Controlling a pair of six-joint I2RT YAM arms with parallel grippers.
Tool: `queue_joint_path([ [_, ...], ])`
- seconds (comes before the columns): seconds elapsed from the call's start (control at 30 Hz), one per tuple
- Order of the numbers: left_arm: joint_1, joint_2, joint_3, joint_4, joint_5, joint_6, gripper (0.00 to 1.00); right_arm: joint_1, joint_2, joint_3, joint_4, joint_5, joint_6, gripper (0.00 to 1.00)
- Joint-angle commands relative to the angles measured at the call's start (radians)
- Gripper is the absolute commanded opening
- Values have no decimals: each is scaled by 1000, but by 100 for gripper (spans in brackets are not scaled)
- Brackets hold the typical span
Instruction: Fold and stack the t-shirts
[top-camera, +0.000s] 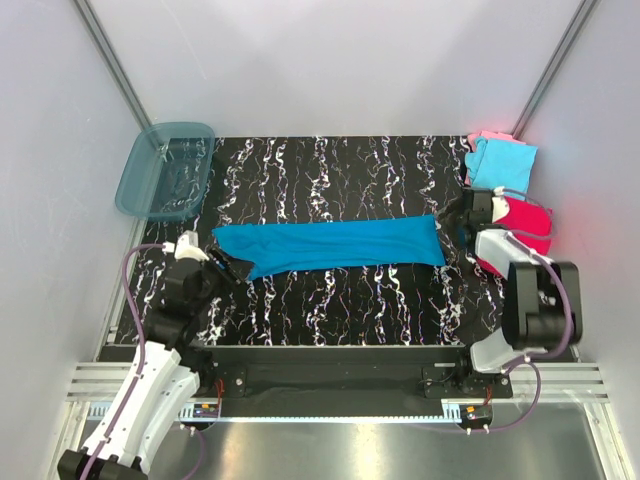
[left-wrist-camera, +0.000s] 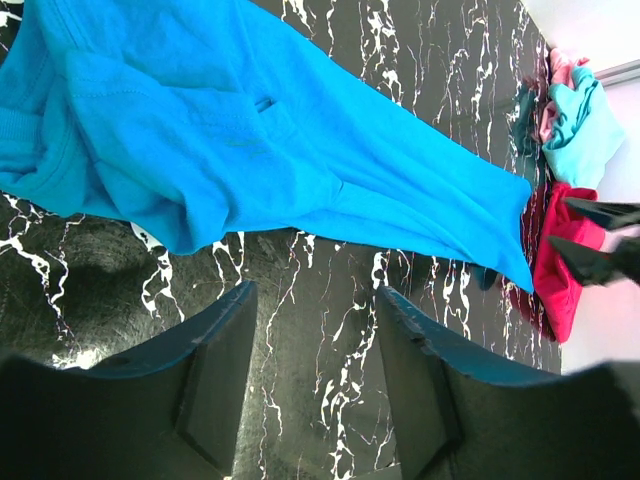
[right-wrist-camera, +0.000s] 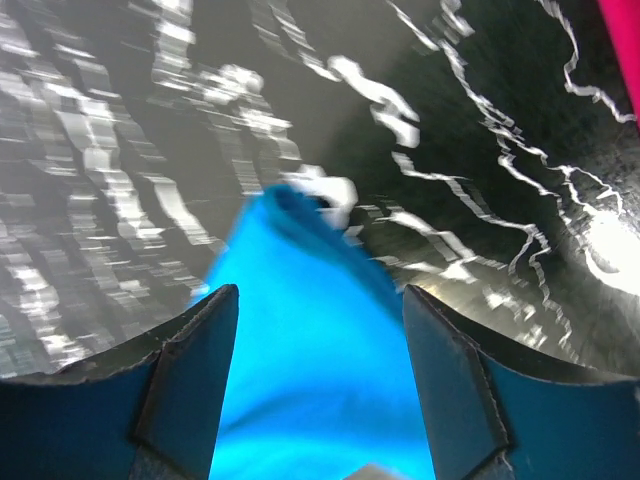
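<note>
1. At the middle of the table (top-camera: 380, 300), the teal-blue t-shirt (top-camera: 330, 247) is lying stretched left to right.
2. The left gripper (left-wrist-camera: 315, 295) is hovering empty, jaws apart, beside its left end.
3. The right gripper (right-wrist-camera: 320, 292) is gaping wide over its right end.

Overhead and wrist close-ups of t-shirt (top-camera: 330, 247)

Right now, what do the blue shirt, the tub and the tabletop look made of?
Blue t-shirt: soft matte knit cloth, probably cotton; it drapes and creases.
Tub: translucent teal plastic, glossy; the table pattern shows through its walls.
Tabletop: hard, smooth black surface with white marble-like veins, likely laminate or a print; slight sheen.
</note>
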Motion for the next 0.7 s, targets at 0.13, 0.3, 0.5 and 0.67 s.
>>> queue_joint_path([
  [0.13, 7, -13, -116, 226, 26, 26, 67, -52, 193, 70, 22, -136, -32, 73],
  [0.3, 19, 172, -239, 570, 72, -17, 69, -59, 184, 41, 42, -183, -36, 73],
  [0.5, 62, 454, -163, 730, 26, 73, 69, -57, 135, -13, 63, -197, -23, 72],
  [0.67, 89, 596, 41, 641, 49, 213, 70, -55, 123, -39, 63, -203, -7, 72],
])
